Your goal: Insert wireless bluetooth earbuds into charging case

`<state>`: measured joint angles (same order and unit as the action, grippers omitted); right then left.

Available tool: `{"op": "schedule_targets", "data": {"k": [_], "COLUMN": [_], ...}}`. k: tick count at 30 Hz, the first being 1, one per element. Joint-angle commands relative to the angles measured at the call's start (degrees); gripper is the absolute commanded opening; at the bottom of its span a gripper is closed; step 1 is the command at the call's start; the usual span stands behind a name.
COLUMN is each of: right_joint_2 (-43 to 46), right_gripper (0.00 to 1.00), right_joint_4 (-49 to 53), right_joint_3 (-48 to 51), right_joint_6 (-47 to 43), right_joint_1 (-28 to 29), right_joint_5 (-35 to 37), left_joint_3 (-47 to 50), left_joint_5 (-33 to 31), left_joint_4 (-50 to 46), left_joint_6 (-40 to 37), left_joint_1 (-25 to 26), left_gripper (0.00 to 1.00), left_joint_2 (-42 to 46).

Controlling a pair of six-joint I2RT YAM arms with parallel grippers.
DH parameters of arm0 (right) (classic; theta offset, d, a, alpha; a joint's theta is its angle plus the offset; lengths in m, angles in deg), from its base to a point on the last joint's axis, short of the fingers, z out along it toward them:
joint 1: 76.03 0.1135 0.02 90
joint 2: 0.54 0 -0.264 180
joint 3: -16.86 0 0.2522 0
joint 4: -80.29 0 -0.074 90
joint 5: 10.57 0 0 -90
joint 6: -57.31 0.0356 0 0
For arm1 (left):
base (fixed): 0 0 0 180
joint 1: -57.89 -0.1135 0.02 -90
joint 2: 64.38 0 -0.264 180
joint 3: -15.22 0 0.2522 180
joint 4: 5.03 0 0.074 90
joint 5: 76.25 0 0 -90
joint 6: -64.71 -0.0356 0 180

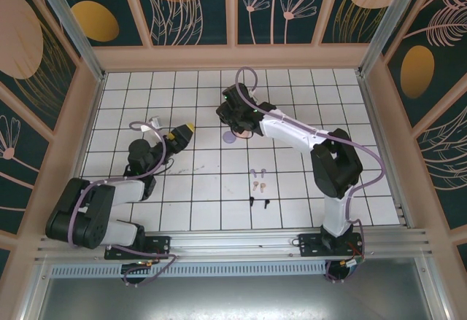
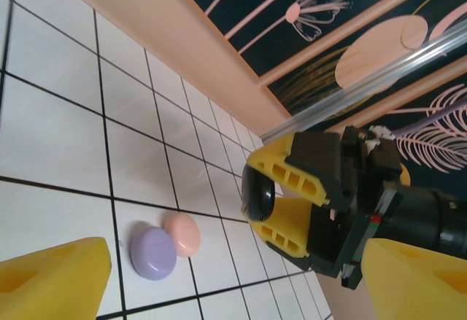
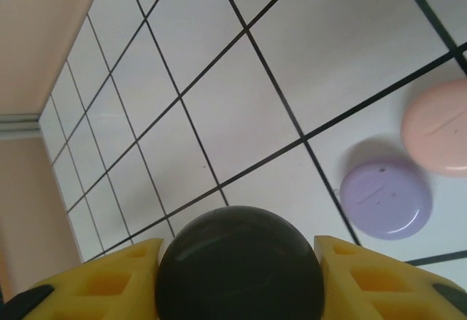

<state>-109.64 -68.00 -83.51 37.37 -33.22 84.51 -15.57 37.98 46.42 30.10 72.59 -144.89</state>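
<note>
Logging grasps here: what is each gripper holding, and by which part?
The right gripper holds the black round case, clamped at opposite sides of its rim. The left gripper is open and holds nothing.

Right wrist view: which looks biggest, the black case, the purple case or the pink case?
1. the black case, but it's nearest the camera, so unsure.
2. the purple case and the pink case look alike; the picture's edge cuts the pink one off.
</note>
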Motion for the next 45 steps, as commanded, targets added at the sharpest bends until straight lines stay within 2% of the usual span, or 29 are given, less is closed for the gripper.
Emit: {"op": "schedule_targets", "data": {"k": [1, 8, 18, 27, 41, 45], "right_joint_2": [2.3, 1.5, 1.4, 0.5, -0.1, -0.1], "right_gripper": [0.42, 0.41, 0.41, 0.41, 0.41, 0.41], "right_joint_4": [-0.6, 0.7, -0.6, -0.8, 0.0, -0.1], "right_joint_3": [-1.9, -2.9, -1.5, -3.1, -4.2, -4.3], "right_joint_6": [4.6, 5.0, 4.7, 4.0, 4.0, 4.2], "right_joint_1": [1.9, 3.8, 4.3, 5.4, 6.8, 7.1], "right_joint_5": [3.6, 4.8, 3.7, 2.9, 3.2, 3.2], "left_joint_3": [-1.3, -4.5, -8.3, -10.1, -11.5, -11.7], "left_joint_5": [0.3, -0.5, -0.7, -1.7, -4.3, -5.0], "left_joint_4": [5.6, 9.5, 11.4, 13.4, 15.4, 16.2], "left_joint_6": [-1.6, -1.7, -2.1, -2.0, -1.1, -0.7], "left_joint_1": [2.3, 6.1, 8.7, 9.1, 9.1, 9.1], "left_gripper": [0.85, 0.76, 0.67, 0.62, 0.57, 0.53], "left_joint_2": [-3.0, -10.5, -16.0, -19.7, -21.1, -21.4]}}
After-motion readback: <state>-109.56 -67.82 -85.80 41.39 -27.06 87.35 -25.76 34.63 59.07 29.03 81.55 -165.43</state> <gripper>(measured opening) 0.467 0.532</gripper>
